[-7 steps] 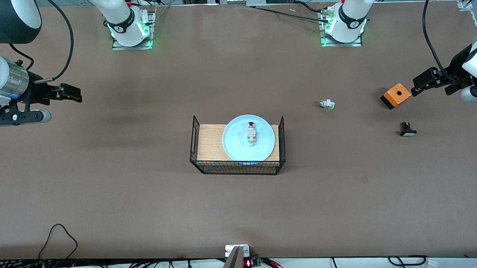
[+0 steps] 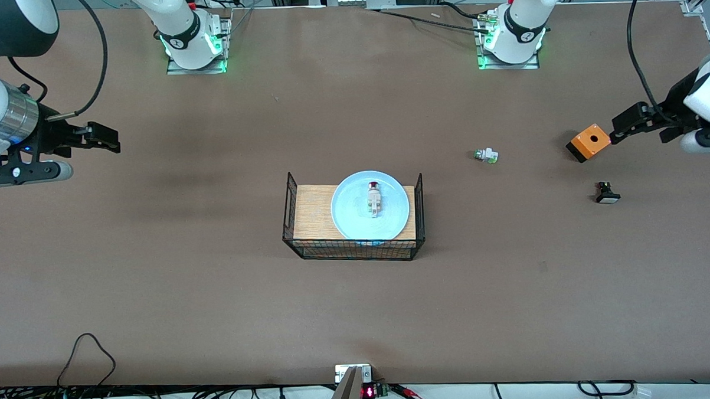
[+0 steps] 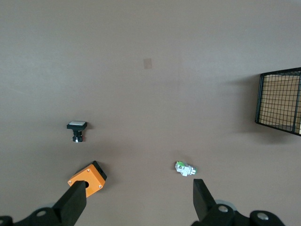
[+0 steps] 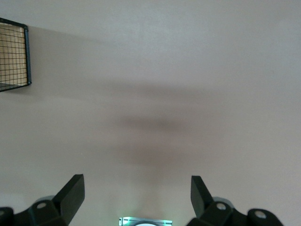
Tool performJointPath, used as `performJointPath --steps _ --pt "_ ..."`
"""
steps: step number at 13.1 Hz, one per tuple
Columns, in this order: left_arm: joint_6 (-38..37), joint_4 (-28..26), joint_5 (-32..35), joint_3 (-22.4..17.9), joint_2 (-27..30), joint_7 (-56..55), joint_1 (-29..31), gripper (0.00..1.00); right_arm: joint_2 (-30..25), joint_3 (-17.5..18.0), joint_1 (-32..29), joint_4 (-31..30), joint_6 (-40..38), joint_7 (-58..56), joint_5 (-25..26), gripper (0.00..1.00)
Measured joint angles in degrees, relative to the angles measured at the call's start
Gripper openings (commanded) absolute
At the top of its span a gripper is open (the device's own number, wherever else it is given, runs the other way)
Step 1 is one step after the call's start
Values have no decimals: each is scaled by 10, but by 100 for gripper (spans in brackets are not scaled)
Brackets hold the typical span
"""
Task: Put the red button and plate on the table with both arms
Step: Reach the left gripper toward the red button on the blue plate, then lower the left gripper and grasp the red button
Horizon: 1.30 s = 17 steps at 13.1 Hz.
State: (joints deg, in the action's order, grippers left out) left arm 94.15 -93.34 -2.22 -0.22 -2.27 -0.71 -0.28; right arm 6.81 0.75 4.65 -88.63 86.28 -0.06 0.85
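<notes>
Red button (image 2: pixel 374 194) is seen lying on plate (image 2: pixel 348 218), midway between left gripper (image 2: pixel 619 130) and right gripper (image 2: pixel 106 138); both spread wide, nothing held.

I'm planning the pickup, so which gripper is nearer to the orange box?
Left. The left gripper hangs open right beside the orange box; the right gripper waits open up at the right arm's end of the table.

Two glossy white jointed arms (image 2: pixel 174 20) carry black joint bands, looping black cables, a silver metal wrist ring (image 2: pixel 18 117) and matte black two-finger grippers (image 3: pixel 136 197); green lights glow at their bases (image 2: pixel 195 51)
</notes>
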Motion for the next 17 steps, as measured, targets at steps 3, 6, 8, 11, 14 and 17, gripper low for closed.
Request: performJointPath --steps 3,6,8,11,14,17 --pt "1 1 -1 39 -27 1 -16 100 1 0 3 2 0 0 0 100" --pt "7 10 -1 130 -45 -3 -41 100 4 -1 2 2 0 0 0 100" --pt "14 55 -1 179 -87 -42 -73 100 4 0 3 3 0 0 0 100" --pt "20 162 -1 187 -198 -136 -139 100 4 0 2 3 0 0 0 100" --pt "60 233 -1 186 -296 -176 -176 100 5 0 3 10 0 0 0 100" --pt "113 248 1 183 -353 -191 -200 100 9 0 4 21 -1 0 0 100"
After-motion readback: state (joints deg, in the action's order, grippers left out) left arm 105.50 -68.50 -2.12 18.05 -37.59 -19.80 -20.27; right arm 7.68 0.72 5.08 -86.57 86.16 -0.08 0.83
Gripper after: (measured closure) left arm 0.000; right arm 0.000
